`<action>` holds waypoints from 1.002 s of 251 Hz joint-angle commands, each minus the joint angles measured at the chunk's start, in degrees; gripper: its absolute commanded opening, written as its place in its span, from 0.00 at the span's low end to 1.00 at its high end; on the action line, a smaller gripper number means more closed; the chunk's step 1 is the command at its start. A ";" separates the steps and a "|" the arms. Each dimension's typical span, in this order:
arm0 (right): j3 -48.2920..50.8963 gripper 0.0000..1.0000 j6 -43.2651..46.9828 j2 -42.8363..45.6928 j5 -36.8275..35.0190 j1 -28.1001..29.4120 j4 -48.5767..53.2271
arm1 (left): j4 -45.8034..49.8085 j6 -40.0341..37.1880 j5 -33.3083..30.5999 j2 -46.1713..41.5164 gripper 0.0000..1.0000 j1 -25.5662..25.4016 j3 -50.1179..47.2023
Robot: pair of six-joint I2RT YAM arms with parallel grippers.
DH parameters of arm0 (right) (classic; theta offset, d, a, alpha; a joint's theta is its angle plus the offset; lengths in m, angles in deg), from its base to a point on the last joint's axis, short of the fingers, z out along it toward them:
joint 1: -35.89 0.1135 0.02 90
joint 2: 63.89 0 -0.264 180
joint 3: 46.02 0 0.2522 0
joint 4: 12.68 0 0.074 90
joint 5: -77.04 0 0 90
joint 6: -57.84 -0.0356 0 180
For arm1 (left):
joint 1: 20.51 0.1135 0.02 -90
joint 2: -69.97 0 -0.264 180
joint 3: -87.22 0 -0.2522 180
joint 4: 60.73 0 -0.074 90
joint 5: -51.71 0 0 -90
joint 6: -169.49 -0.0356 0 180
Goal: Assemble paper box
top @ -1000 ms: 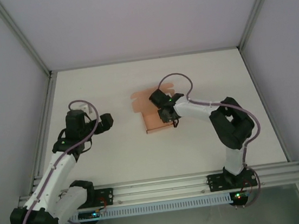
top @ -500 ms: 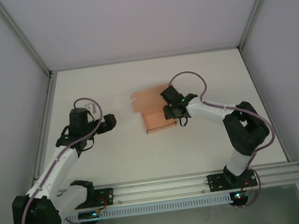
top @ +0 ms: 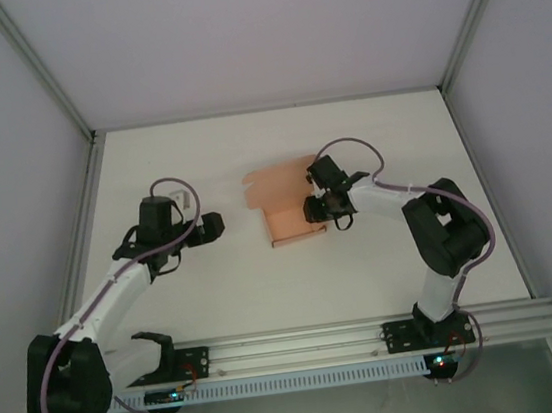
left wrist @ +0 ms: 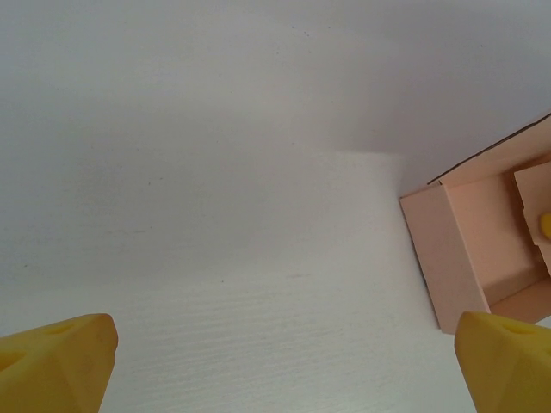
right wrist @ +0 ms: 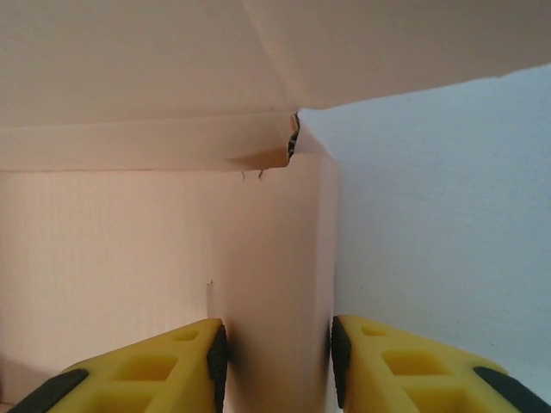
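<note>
Pinching an upright side wall of the paper box point(top: 281, 206), my right end effector point(right wrist: 279, 353) is drawn narrow on the card. The left end effector point(top: 210, 225) hangs wide open and holds nothing, well apart toward the left edge of the table point(top: 218, 304). The box sits about mid-table. I judge I'm mid-fold; next, that wall needs pressing inward until its tab seats. Which tabs are locked I cannot tell, since my right arm covers that side from above.

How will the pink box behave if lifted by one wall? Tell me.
Probably floppy: the box is thin card, with a small tear at a crease. Likely light, so it may slide on the smooth table if pushed.
</note>
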 commanded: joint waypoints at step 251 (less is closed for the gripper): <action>-21.08 0.00 -9.38 -24.00 -32.58 9.66 36.50 | 0.05 -3.36 -3.64 1.73 1.00 -1.29 4.78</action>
